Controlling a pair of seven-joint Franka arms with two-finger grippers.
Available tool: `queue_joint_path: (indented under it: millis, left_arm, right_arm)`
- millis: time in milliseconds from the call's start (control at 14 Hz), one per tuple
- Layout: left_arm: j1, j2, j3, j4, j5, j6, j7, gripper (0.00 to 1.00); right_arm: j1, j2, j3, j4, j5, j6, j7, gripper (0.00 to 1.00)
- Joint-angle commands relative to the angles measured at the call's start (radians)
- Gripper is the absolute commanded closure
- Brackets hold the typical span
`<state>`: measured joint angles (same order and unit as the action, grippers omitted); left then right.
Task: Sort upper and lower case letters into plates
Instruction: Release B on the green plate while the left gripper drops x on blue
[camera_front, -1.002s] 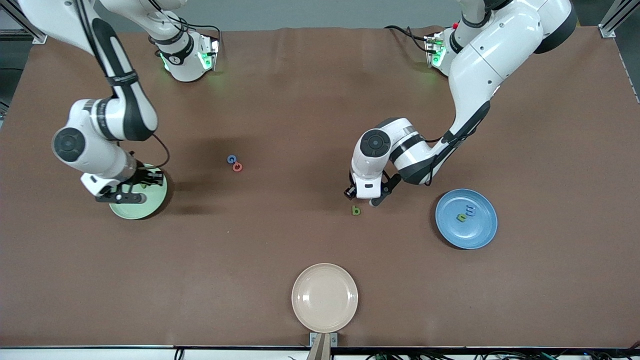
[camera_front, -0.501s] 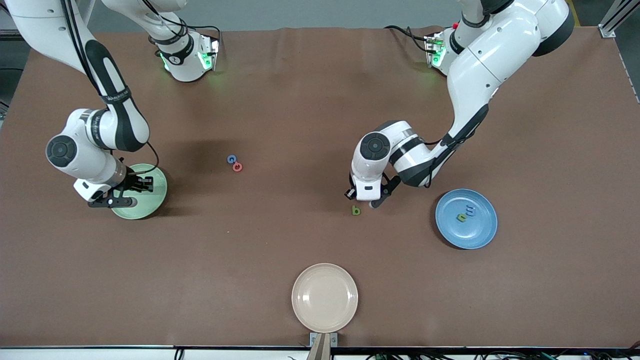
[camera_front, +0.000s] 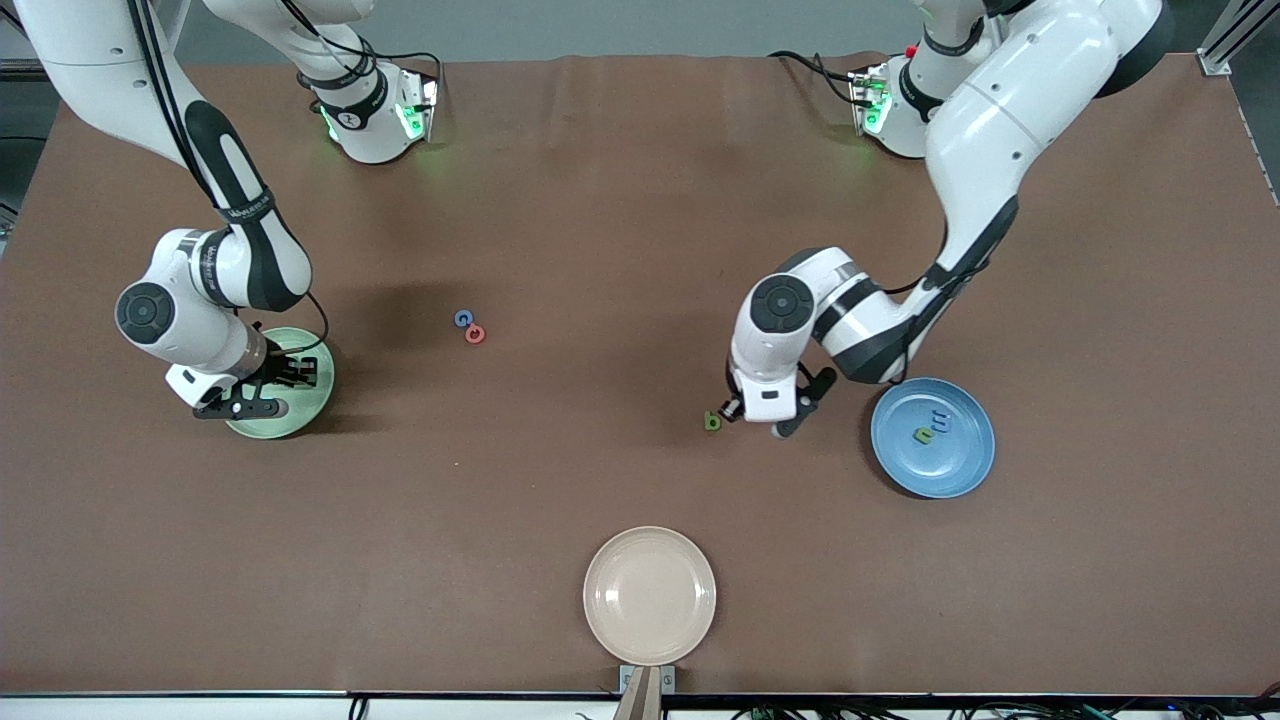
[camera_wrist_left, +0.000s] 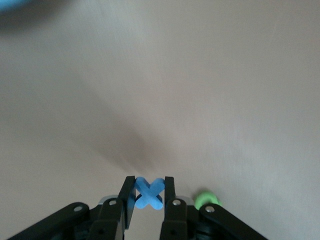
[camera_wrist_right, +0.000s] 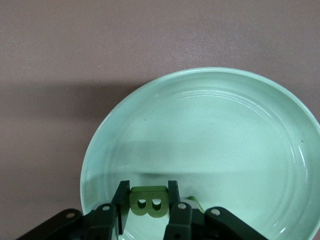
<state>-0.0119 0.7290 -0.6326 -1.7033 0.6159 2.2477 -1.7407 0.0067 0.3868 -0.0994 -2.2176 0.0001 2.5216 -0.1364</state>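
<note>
My left gripper (camera_wrist_left: 150, 183) is shut on a blue letter x (camera_wrist_left: 149, 194), low over the bare table. A green letter b (camera_front: 712, 421) lies on the table next to that gripper (camera_front: 757, 415), and it also shows in the left wrist view as the green b (camera_wrist_left: 206, 199). The blue plate (camera_front: 960, 470) holds a green letter (camera_front: 922, 436) and a blue letter (camera_front: 940, 420). My right gripper (camera_wrist_right: 148, 187) is shut on a green letter B (camera_wrist_right: 148, 202) over the pale green plate (camera_wrist_right: 225, 125). In the front view this gripper (camera_front: 262, 392) covers part of that plate (camera_front: 300, 415).
A blue letter G (camera_front: 462, 318) and a red letter (camera_front: 475, 334) lie touching each other mid-table, toward the right arm's end. A cream-beige plate (camera_front: 650, 595) sits at the table edge nearest the front camera.
My left gripper has closed on the blue x and shifted toward the blue plate. My right arm swung slightly outward and back, staying over the green plate with the B.
</note>
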Motion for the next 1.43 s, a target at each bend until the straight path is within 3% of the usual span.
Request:
queue_joint_path:
  millis: [0,286,358,501,716,931,1217,1360]
  left_arm:
    - [0.082,-0.097,-0.006,-0.035,0.016,-0.12,0.139,1.0]
    - [0.196,-0.114,-0.033,-0.044,0.002,-0.175,0.259,1.0]
    - [0.223,-0.118,-0.033,-0.062,0.002,-0.175,0.285,1.0]
    - [0.286,-0.138,-0.033,-0.097,0.002,-0.174,0.37,1.0]
    - [0.357,-0.145,-0.035,-0.122,0.004,-0.166,0.452,1.0]
    - [0.374,-0.132,-0.035,-0.134,0.004,-0.158,0.458,0.96]
    - [0.38,-0.131,-0.035,-0.163,0.004,-0.157,0.451,0.47]
    - [0.379,-0.151,-0.045,-0.19,0.002,-0.157,0.438,0.14]
  right_arm:
    - [-0.017,0.009,0.013,-0.004,0.003,0.014,-0.009,0.75]
    - [-0.017,0.018,0.013,-0.001,0.003,0.014,-0.009,0.73]
    - [-0.016,0.017,0.013,-0.001,0.003,0.011,-0.009,0.63]
    - [-0.01,0.003,0.013,0.001,0.003,-0.003,-0.008,0.04]
    - [0.024,-0.081,0.021,0.024,0.003,-0.151,-0.008,0.0]
    - [0.149,-0.17,0.021,0.035,0.003,-0.28,0.006,0.0]
    - [0.3,-0.226,0.04,0.03,0.044,-0.323,0.011,0.0]
    - [0.36,-0.218,0.04,0.03,0.09,-0.311,0.009,0.0]
